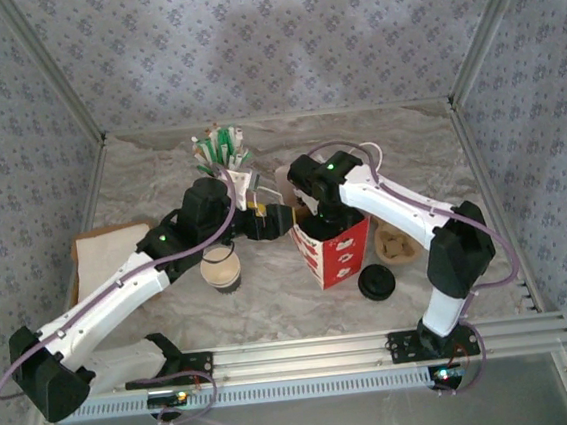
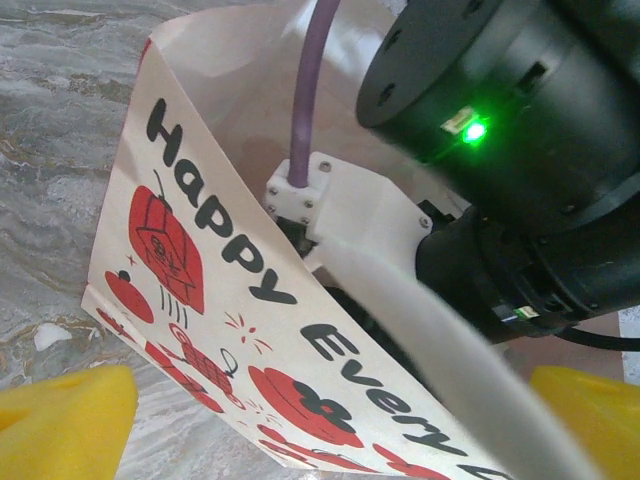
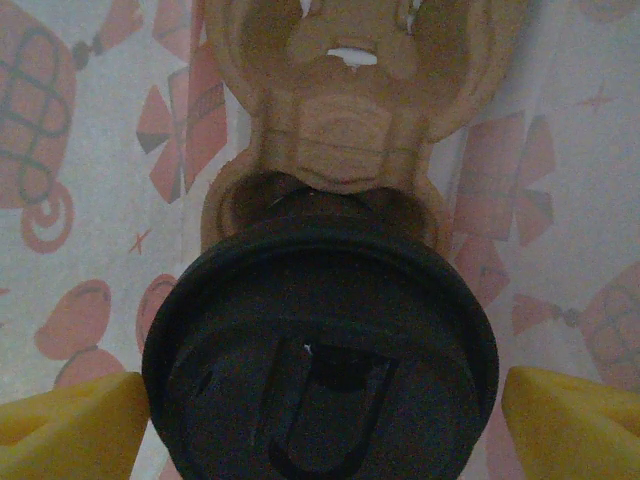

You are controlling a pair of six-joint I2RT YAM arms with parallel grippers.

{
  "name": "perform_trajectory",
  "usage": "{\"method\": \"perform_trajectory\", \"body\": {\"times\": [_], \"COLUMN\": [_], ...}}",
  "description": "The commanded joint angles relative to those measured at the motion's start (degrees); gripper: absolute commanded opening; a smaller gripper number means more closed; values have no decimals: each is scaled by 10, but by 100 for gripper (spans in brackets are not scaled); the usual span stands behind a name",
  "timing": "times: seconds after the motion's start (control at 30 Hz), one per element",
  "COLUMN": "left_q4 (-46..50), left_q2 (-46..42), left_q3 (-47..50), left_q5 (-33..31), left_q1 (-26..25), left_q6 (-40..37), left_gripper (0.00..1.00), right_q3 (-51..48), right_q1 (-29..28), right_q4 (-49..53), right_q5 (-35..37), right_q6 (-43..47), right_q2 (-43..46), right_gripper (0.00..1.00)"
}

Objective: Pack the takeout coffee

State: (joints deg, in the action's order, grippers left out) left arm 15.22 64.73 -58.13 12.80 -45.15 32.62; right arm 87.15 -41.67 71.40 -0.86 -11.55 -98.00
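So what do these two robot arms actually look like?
The left arm and right arm have white tube-like links between chunky black joints, with a purple cable running along each and a small green light. The fingertips are bright yellow wedges.

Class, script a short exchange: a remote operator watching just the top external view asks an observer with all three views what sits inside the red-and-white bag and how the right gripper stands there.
Operator: The right arm blocks the mouth of the bag. What is inside?
Observer: A black-lidded cup, seated in a brown pulp carrier.
Operator: Is the right gripper clamped on it?
Observer: It looks open: its yellow fingertips stand apart, one on either side of the lid.
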Motion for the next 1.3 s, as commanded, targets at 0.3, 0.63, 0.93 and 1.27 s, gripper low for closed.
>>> {"method": "perform_trajectory", "body": {"times": [0.3, 0.63, 0.93, 1.27], "left_q4": [-5, -9, -4, -9], "left_q2": [1, 2, -1, -18], "left_q3": [-24, -26, -31, -24], "left_q5": [2, 5, 4, 5], "left_q1": [-7, -9, -9, -9], "left_q6": [-2, -4, -6, -1], "left_gripper": [100, 99, 99, 99], "right_q3": [31, 54, 70, 86], "right_q1": [-1, 2, 1, 1], "right_q4": [31, 44, 47, 54], "right_q5": [9, 13, 12, 9], "right_q6": [-9, -11, -15, -21], "right_q2": [26, 39, 47, 64], "right_gripper": [94, 94, 94, 94]}}
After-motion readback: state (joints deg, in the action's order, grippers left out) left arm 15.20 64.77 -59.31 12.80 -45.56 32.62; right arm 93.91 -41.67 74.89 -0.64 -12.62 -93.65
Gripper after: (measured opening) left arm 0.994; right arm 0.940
